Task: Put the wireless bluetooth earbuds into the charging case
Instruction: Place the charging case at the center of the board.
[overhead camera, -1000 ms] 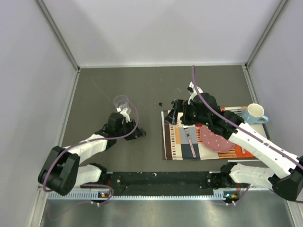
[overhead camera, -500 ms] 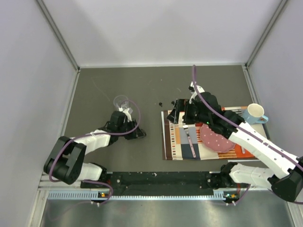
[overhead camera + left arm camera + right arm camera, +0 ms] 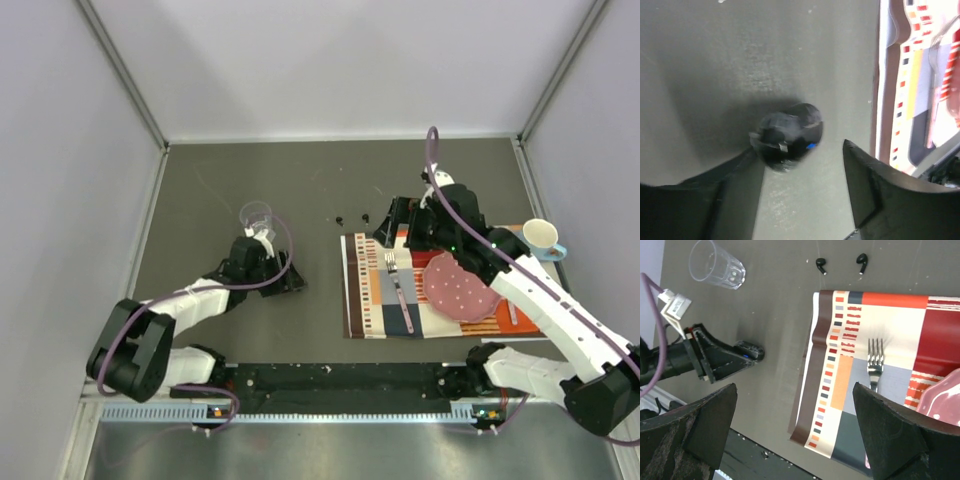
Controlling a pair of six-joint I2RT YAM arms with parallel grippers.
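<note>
Beyond the striped placemat (image 3: 845, 360) lie two glossy stemmed earbuds (image 3: 821, 265). The left gripper (image 3: 800, 146) stands parted at the rounded black case (image 3: 790, 132); the right gripper (image 3: 795, 390) gapes.

Table (image 3: 770, 315): matt grey, faintly scuffed.
Cup (image 3: 716, 264): clear, glossy plastic.
Earbuds (image 3: 821, 265): glossy black plastic.
Case (image 3: 787, 136): smooth black plastic, slight sheen.
Fork (image 3: 875, 357): bright metal.
Mat (image 3: 880, 315): smooth, printed.
My fingers (image 3: 890, 440): matt black plastic, grainy.

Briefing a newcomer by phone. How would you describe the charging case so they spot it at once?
Find the striped placemat on the dark table's right half. Left of it, between the left gripper's fingers, lies the charging case: unlike the clear cup nearby, a small rounded black lump with a blue dot.
</note>
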